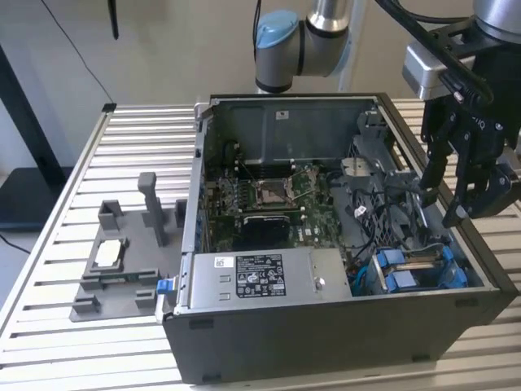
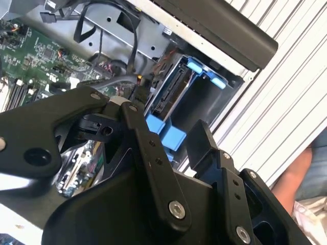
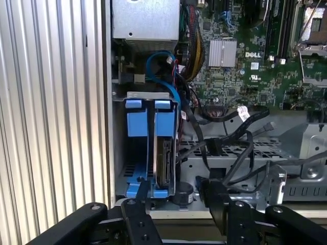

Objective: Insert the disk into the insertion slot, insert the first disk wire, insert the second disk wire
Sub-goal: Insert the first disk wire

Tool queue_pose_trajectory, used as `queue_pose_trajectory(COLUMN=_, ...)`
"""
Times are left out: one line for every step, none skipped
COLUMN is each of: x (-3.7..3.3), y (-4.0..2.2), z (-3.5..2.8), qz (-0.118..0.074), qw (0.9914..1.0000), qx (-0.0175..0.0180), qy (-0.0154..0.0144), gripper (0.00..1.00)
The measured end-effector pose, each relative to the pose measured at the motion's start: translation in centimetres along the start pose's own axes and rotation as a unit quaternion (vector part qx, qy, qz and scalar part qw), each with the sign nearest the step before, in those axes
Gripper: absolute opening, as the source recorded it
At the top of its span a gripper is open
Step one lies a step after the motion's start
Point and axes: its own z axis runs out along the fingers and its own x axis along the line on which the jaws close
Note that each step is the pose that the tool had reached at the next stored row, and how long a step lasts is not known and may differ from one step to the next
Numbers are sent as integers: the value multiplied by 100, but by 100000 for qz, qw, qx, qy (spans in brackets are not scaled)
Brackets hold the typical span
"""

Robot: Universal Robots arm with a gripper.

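The gripper (image 1: 441,208) hangs over the corner of the open computer case (image 1: 342,342) that lies nearest the exterior view's right. Its jaws are spread apart with nothing between them. In the first wrist view the gripper (image 3: 176,209) sits just beside the mouth of the insertion slot (image 3: 118,153), a metal cage by the case wall.

The disk (image 3: 164,163) already stands on edge inside that slot. It is clipped in its blue carrier (image 3: 164,122), and a second blue carrier (image 3: 134,122) sits next to it. Being seated, the disk needs no grip, which fits the empty, released jaws.

Black wires (image 3: 230,148) lie loose over the perforated metal bracket (image 3: 245,153), close to the disk's exposed end and the jaws. None of them appears to be plugged into the disk.

The second wrist view shows the disk (image 2: 171,89) at the same spot beyond the black fingers (image 2: 148,148).

The motherboard (image 1: 277,195) and the grey power supply box (image 1: 252,273) fill the rest of the case. A grey fixture tray (image 1: 122,285) rests on the slatted counter (image 1: 49,326), well apart from the gripper.
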Motion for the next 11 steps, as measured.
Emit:
queue_pose_trajectory(x=-2, y=0, z=3, qz=-132, qw=100000, qx=169, qy=-28, gripper=58)
queue_pose_trajectory(x=-4, y=1, z=7, qz=-258, qw=99999, qx=342, qy=-55, gripper=58)
queue_pose_trajectory(x=-6, y=1, z=9, qz=-393, qw=99998, qx=522, qy=-71, gripper=58)
queue_pose_trajectory(x=-7, y=1, z=11, qz=-546, qw=99996, qx=724, qy=-94, gripper=58)
queue_pose_trajectory(x=-8, y=1, z=12, qz=-690, qw=99994, qx=895, qy=-100, gripper=58)
queue_pose_trajectory(x=-9, y=1, z=14, qz=-822, qw=99991, qx=1048, qy=-118, gripper=58)
queue_pose_trajectory(x=-10, y=1, z=15, qz=-916, qw=99989, qx=1164, qy=-131, gripper=58)
queue_pose_trajectory(x=-11, y=2, z=16, qz=-1011, qw=99987, qx=1270, qy=-143, gripper=58)
queue_pose_trajectory(x=-13, y=2, z=18, qz=-1113, qw=99984, qx=1375, qy=-166, gripper=58)
queue_pose_trajectory(x=-15, y=2, z=20, qz=-1220, qw=99981, qx=1484, qy=-178, gripper=58)
queue_pose_trajectory(x=-17, y=3, z=23, qz=-1338, qw=99977, qx=1649, qy=-191, gripper=58)
